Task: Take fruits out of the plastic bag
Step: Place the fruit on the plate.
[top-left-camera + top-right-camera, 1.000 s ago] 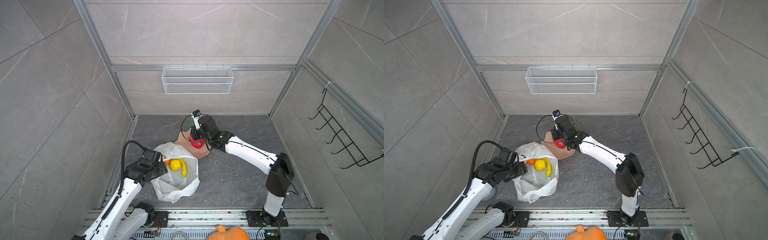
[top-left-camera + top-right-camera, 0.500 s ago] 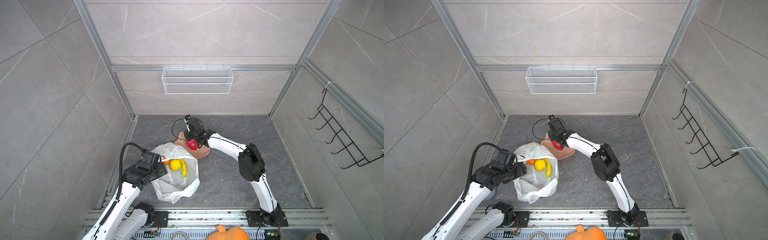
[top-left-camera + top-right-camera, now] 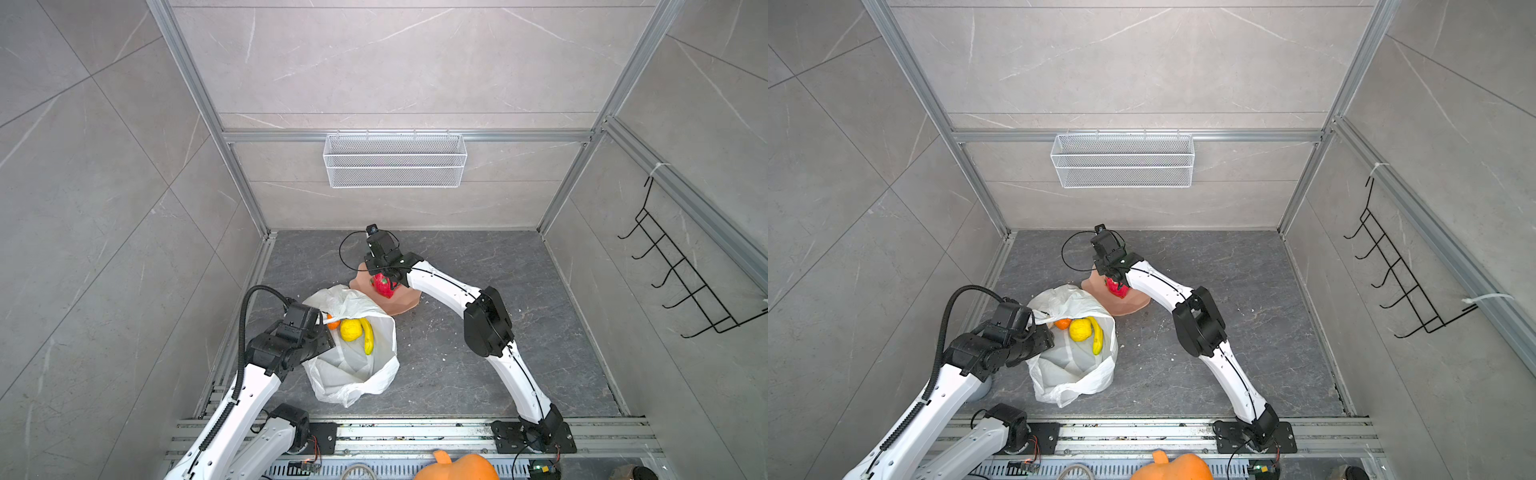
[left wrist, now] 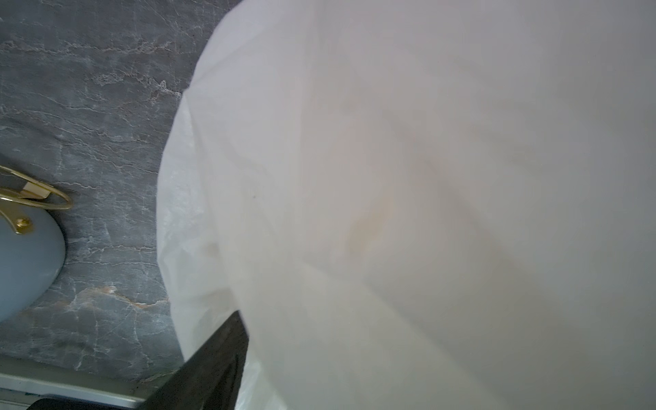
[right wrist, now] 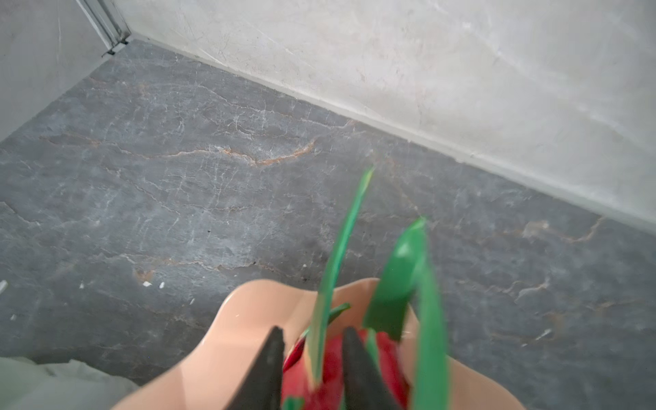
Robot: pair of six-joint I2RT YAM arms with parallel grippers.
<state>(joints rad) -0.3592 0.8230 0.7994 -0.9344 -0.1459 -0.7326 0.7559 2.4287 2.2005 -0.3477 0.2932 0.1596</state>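
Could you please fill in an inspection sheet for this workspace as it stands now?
Surface: dark marbled tabletop, a few white crumbs.
Job's things: plastic bag open, holding lemon, banana and orange; dragon fruit lies in the peach bowl.
Clutter: orange pumpkin at the front edge; pale blue object with gold fitting near the left arm.
Grippers: left gripper at the bag's rim, state unclear; right gripper open over the dragon fruit.
Cables: black hose on the left arm; thin cable loop at the right wrist.
Surroundings: wire basket on the back wall; hook rack on a side wall.
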